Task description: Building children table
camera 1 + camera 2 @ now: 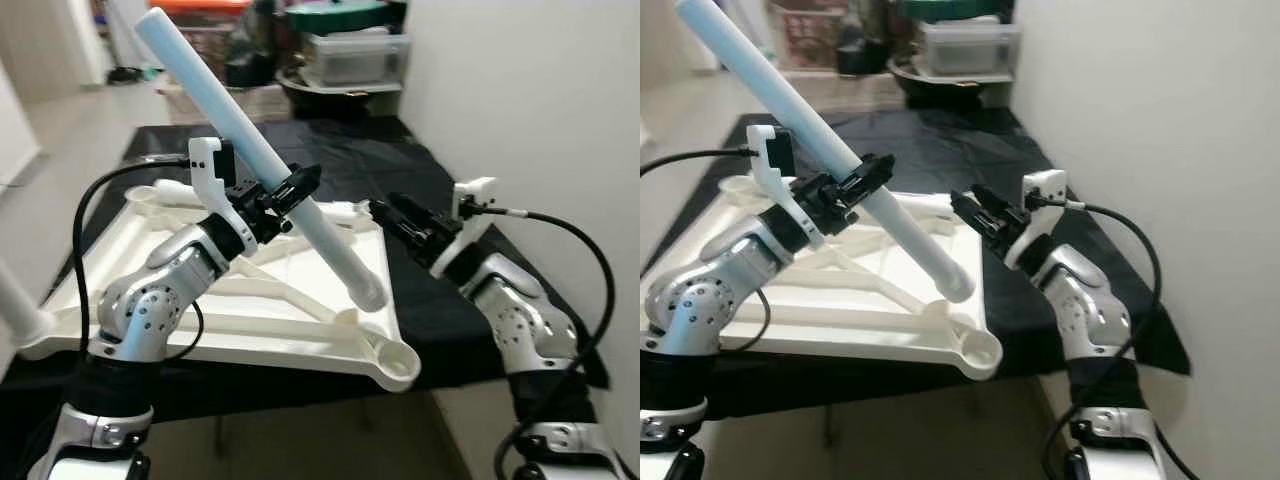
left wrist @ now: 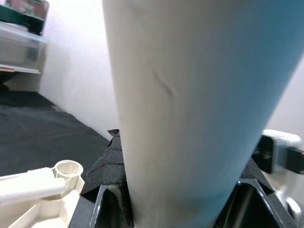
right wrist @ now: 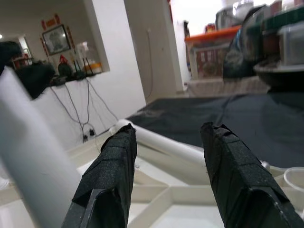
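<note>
Left claw: clamped round the leg, gripping it near its middle.
Leg: tilted, upper end raised away from the robot, lower end just above the frame.
Frame: white, flat on the black-covered worktop, socket at its near corner.
Right claw: fingers spread wide, empty, beside the leg's lower end.

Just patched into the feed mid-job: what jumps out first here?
The long white leg, slanting up over the table, clamped mid-length in the left gripper. Its lower end hangs just above the upturned white tabletop, which lies on a black cloth, near the corner socket. The right gripper waits open beside the leg, holding nothing.
</note>
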Robot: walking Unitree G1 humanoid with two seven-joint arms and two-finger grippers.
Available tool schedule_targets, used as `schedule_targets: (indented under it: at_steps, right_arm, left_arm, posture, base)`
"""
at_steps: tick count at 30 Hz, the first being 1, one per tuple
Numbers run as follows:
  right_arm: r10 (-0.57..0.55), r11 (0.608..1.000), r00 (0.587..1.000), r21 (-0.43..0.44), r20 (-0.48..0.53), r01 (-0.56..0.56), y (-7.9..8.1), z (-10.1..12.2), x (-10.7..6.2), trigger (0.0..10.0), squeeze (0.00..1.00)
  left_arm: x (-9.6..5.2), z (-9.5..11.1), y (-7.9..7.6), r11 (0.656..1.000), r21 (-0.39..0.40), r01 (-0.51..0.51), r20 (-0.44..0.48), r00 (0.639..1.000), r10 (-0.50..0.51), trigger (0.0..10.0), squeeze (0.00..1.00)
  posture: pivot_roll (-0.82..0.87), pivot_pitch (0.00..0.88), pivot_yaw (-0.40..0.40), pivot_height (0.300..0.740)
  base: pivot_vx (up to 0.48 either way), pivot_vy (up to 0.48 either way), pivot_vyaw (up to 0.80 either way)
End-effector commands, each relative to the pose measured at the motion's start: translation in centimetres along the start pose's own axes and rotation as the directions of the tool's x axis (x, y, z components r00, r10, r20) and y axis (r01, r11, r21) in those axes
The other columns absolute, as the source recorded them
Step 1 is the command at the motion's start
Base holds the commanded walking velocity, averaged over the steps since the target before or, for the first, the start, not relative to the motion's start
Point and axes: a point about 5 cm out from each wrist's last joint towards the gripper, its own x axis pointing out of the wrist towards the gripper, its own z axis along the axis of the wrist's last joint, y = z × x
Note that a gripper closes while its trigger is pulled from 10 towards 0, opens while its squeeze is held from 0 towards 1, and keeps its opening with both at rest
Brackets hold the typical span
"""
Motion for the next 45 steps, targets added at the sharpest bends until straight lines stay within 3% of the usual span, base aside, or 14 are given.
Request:
schedule_targets:
  at_steps: [1,16,17,21,24,26,27,30,31,35,45]
  right_arm:
    - [0.004,1.000,1.000,-0.017,-0.005,-0.004,0.5,-0.3,0.0,10.0,0.00]
    - [0.009,0.999,1.000,-0.049,-0.009,-0.010,1.0,0.0,0.4,10.0,0.00]
    - [0.040,0.997,0.997,-0.065,-0.058,-0.044,0.9,0.0,0.4,10.0,0.00]
    - [0.049,0.996,0.996,-0.069,-0.072,-0.054,0.9,0.0,0.4,10.0,0.00]
    - [0.107,0.986,0.977,-0.104,-0.183,-0.128,0.6,-0.4,0.2,10.0,0.00]
    - [0.107,0.986,0.977,-0.104,-0.183,-0.128,0.6,-0.4,0.2,10.0,0.00]
    - [0.130,0.981,0.969,-0.116,-0.211,-0.157,0.3,-0.3,0.2,10.0,1.00]
    - [0.157,0.970,0.950,-0.139,-0.270,-0.200,-0.1,-0.1,-0.1,10.0,1.00]
    - [0.159,0.962,0.935,-0.162,-0.317,-0.219,-0.4,-0.2,-0.2,10.0,0.00]
    - [0.179,0.943,0.886,-0.183,-0.428,-0.279,-0.3,-1.0,-0.1,10.0,0.00]
    - [0.248,0.933,0.864,-0.132,-0.439,-0.334,1.8,-1.1,2.2,10.0,0.00]
  left_arm:
    - [0.3,0.5,-0.2,0.999,0.024,0.023,0.020,1.000,-0.024,10.0,0.00]
    - [0.8,0.5,0.3,0.996,0.073,0.041,0.008,0.999,-0.042,10.0,0.00]
    - [1.0,0.6,0.3,0.994,0.092,0.066,-0.008,0.998,-0.066,10.0,0.00]
    - [1.0,0.7,0.3,0.993,0.096,0.073,-0.013,0.997,-0.072,10.0,0.00]
    - [1.4,0.7,0.5,0.983,0.139,0.117,-0.054,0.992,-0.110,10.0,0.00]
    - [1.4,0.7,0.5,0.983,0.139,0.117,-0.054,0.992,-0.110,10.0,0.00]
    - [1.6,0.7,0.6,0.978,0.163,0.128,-0.072,0.990,-0.118,10.0,0.00]
    - [1.9,0.7,0.6,0.969,0.189,0.158,-0.099,0.985,-0.141,10.0,0.00]
    - [2.1,0.7,0.6,0.967,0.190,0.172,-0.109,0.982,-0.153,10.0,0.00]
    - [2.8,0.3,0.3,0.961,0.190,0.199,-0.121,0.977,-0.178,10.0,0.00]
    - [4.3,-1.1,-0.8,0.947,0.175,0.271,-0.142,0.958,-0.248,10.0,0.00]
  posture:
    - [0.04,0.000,-0.035,0.740]
    - [0.04,0.000,-0.030,0.740]
    - [0.04,0.000,-0.032,0.740]
    - [0.04,0.000,-0.032,0.740]
    - [0.04,0.000,-0.033,0.740]
    - [0.04,0.000,-0.033,0.740]
    - [0.05,0.000,-0.034,0.740]
    - [0.05,0.000,-0.037,0.740]
    - [0.05,0.000,-0.036,0.740]
    - [0.05,0.000,-0.036,0.740]
    - [0.04,0.000,-0.025,0.740]
  base:
    - [0.000,0.000,-0.78]
    - [0.000,0.000,-0.63]
    - [0.000,0.000,0.00]
    - [0.000,0.000,0.00]
    - [0.000,0.000,0.00]
    - [0.000,0.000,0.00]
    - [0.000,0.000,0.00]
    - [0.000,0.000,0.00]
    - [0.000,0.000,0.00]
    - [0.000,0.000,0.00]
    - [0.000,0.000,0.00]
